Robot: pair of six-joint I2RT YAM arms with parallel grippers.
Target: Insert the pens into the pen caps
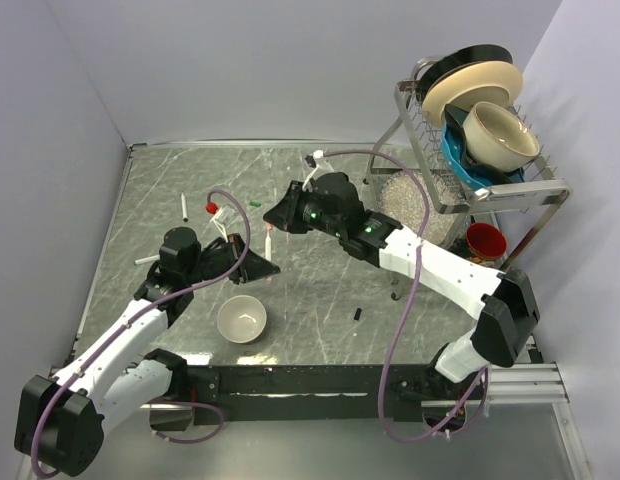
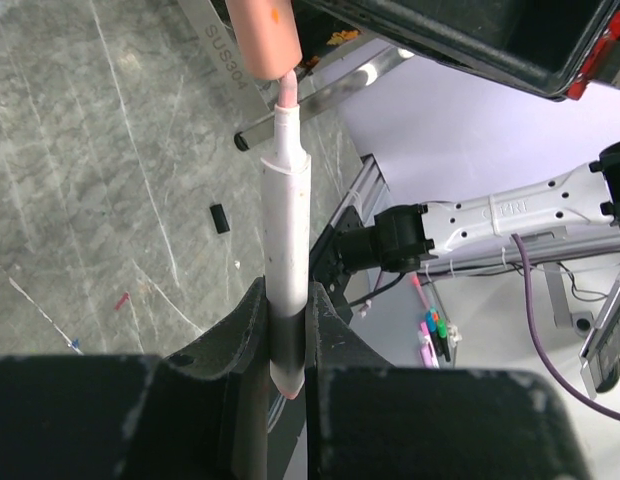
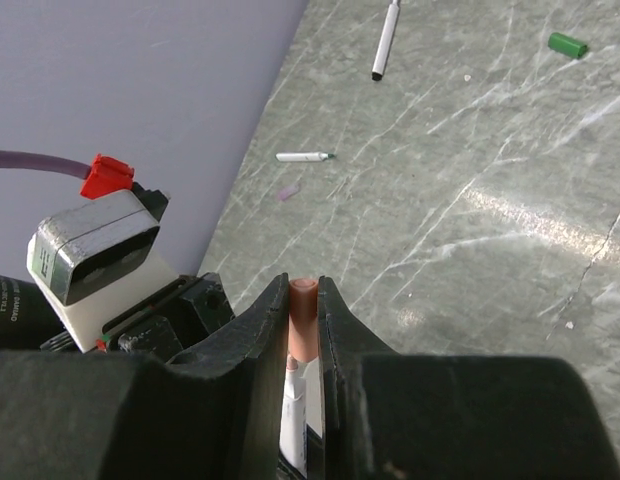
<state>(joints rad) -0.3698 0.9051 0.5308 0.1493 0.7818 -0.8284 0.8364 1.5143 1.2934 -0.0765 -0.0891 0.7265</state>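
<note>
While left gripper (image 2: 288, 305) clamps pen (image 2: 287, 220), tip at cap (image 2: 262, 35) — bar (image 2: 222, 55) stamped SUS304

Orange-red cap (image 2: 262, 35), top beyond left wrist view's edge

On the grey marble-patterned tabletop (image 1: 320, 290) are recorded a round white bowl (image 1: 241, 319), a thin white pen (image 1: 182, 205), another white pen (image 1: 147, 260), a green cylindrical cap (image 1: 255, 204) and a black cylindrical cap (image 1: 357, 314).

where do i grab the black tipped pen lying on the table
Take the black-tipped pen by the middle of its white barrel, coming straight down with the jaws across its width. It lies flat on the table with bare surface either side, and that grip probably leaves the tip free for capping.
</note>
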